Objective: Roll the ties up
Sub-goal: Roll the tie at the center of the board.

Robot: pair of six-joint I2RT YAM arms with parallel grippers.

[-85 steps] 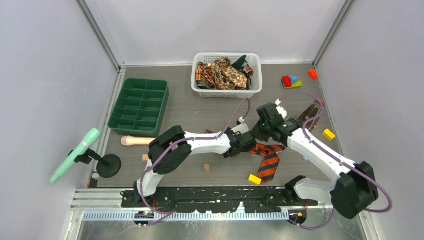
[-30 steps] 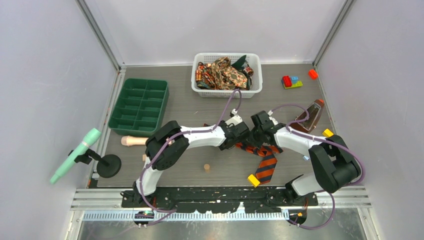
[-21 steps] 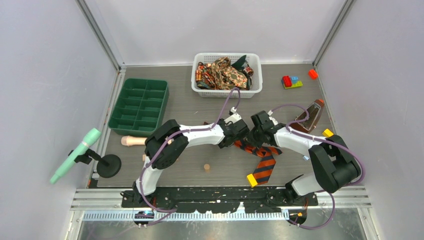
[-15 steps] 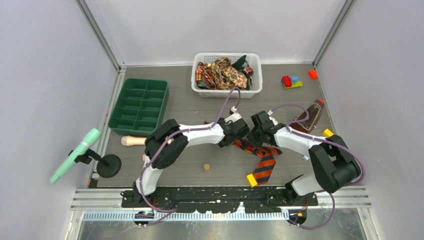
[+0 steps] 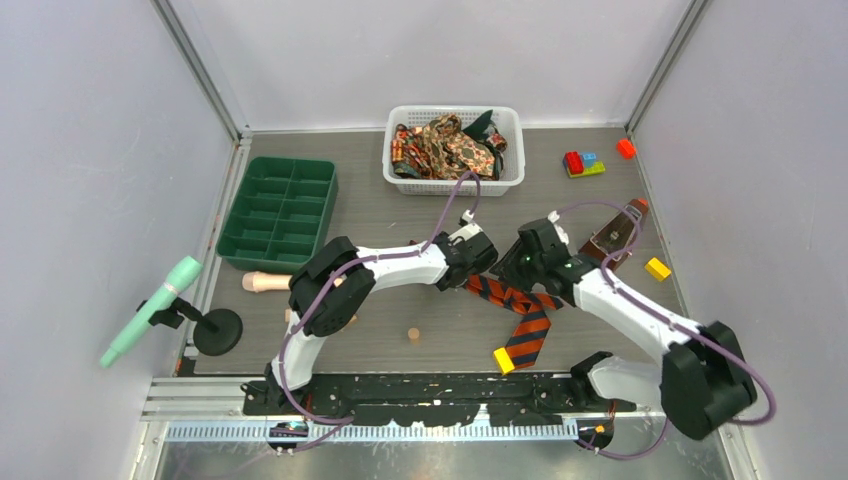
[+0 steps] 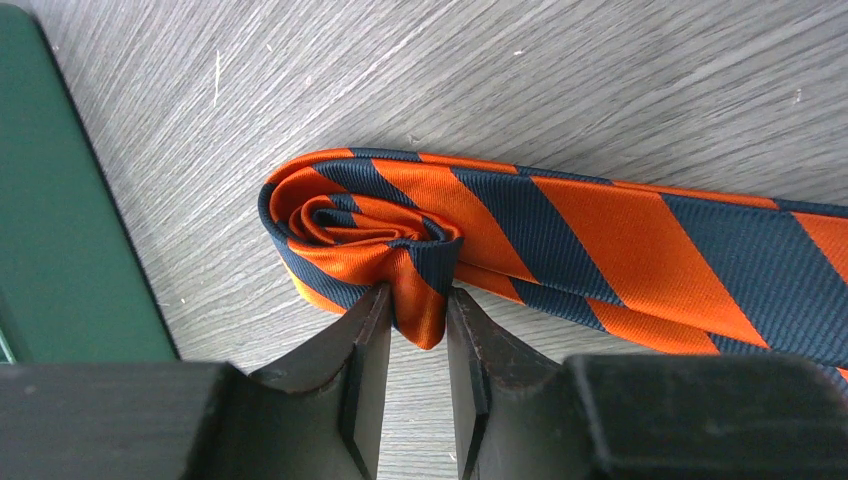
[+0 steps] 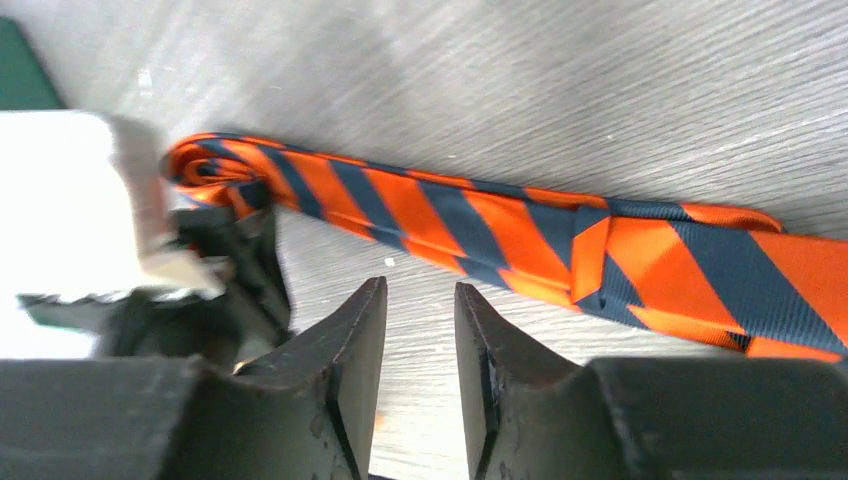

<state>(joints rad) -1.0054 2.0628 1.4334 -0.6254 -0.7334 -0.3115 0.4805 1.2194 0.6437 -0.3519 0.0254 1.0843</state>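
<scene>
The orange-and-dark striped tie (image 5: 527,320) lies on the table between the arms, and its narrow end is wound into a small roll (image 6: 350,225). My left gripper (image 6: 418,295) is opening around a fold of that roll at table level; it also shows in the top view (image 5: 478,266). My right gripper (image 7: 420,295) hovers just above the table beside the flat part of the tie (image 7: 500,225), its jaws a little apart and empty; it also shows in the top view (image 5: 514,268). The brown-gold paisley tie (image 5: 450,147) and the dark green tie (image 5: 481,124) lie in the white basket (image 5: 455,186).
A green compartment tray (image 5: 280,210) stands at the left, with a wooden peg (image 5: 268,282) near it. Yellow blocks (image 5: 507,359) (image 5: 657,268) lie by the tie and at the right. Coloured bricks (image 5: 583,162) are at the back right. A mint tool on a stand (image 5: 150,310) is at the far left.
My right arm has swung its elbow out to the right and opened its gripper a little beside the tie. My left gripper is still at the rolled end, and the tie has shifted slightly left.
</scene>
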